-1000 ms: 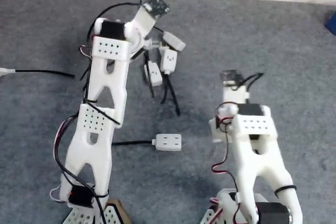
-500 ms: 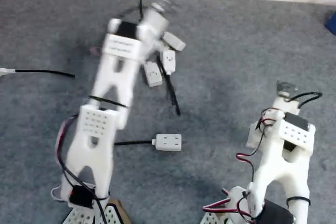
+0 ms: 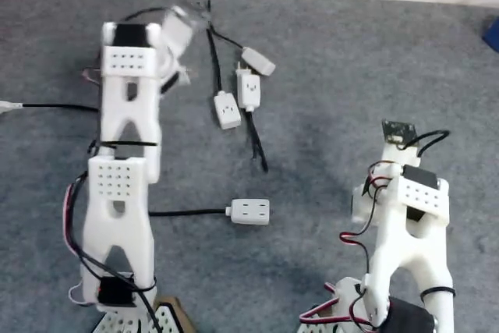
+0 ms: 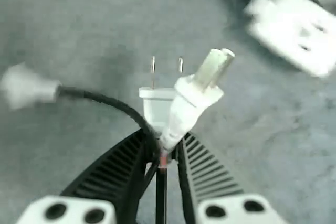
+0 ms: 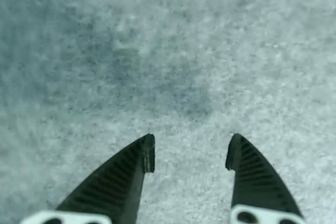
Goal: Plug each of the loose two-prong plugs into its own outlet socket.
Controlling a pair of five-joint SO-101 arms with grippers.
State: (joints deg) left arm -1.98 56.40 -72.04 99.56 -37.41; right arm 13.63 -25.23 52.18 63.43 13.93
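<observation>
Two arms, one plug held, none seated yet

1. Left gripper (image 4: 161,140). Its black ribbed jaws are pinched on the cord end of a flat white two-prong plug (image 4: 155,102). Both metal prongs are bare and point away from the wrist. This rear hold probably serves to leave the prongs free to enter slots. In the high view the left gripper (image 3: 178,30) hangs close to the far edge of the grey felt-covered table (image 3: 351,52), toward the far left corner.

2. White moulded piece (image 4: 198,94). It lies slantwise across the plug and touches it. Whether it is a second plug cannot be told. A thin black cord (image 4: 100,98) loops from the jaws to a blurred white end.

3. First white socket head (image 3: 227,109) and second white socket head (image 3: 249,90). They lie just beside each other near the far edge at mid-width, slotted faces up. That position should suit a push from above. A third white head (image 3: 257,61) lies nearer the far edge. One black lead trails toward the table's middle, the other two toward the far edge.

4. White oblong outlet block (image 3: 249,210). It lies about mid-table, well apart from the cluster, and its lead runs toward the left edge.

5. Right gripper (image 5: 191,153). Its jaws are spread with nothing between them, over bare felt on the table's right side. It is likely free to steady a socket.

Status: an early stage, with the held plug not yet lined up with any slot.
</observation>
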